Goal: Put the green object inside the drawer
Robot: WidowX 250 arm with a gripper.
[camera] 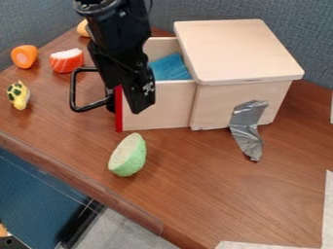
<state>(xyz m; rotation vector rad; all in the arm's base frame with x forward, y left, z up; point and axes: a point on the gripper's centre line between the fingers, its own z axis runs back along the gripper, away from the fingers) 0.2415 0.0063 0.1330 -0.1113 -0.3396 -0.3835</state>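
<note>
The green half-round toy (129, 155) lies on the brown wooden worktop (201, 194), outside the pale wooden drawer (166, 107); the jaws' opening and hold on the black angular gripper (125, 108) I can't tell; sideways travel could snag the black metal handle (73, 90)

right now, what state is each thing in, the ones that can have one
drawer, pulled open
green object, halved, outside the drawer
box top, closed
silver tape, creased
orange piece, cut face showing
blue item, inside the drawer
</note>
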